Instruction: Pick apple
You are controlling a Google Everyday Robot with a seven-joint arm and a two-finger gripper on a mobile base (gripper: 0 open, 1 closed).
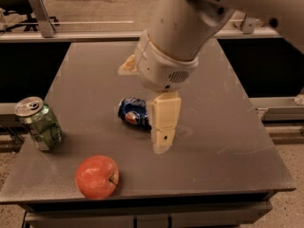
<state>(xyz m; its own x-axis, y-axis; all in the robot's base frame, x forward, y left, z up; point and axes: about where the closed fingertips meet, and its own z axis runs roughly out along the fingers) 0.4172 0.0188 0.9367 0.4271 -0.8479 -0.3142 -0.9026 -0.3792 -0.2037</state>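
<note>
The apple [97,176] is round and orange-red with a small dark stem, and sits near the table's front left edge. My gripper [145,109] hangs from the large white arm over the middle of the table, up and to the right of the apple and well apart from it. It is open and empty. Its near cream finger [164,122] points down in front of the right end of the lying blue soda can [133,113]. The far finger [127,66] shows only partly behind the wrist.
A green soda can [39,123] stands upright at the table's left edge, behind and left of the apple. The grey table [228,146] ends just in front of the apple. Metal rails and frames run along the floor behind.
</note>
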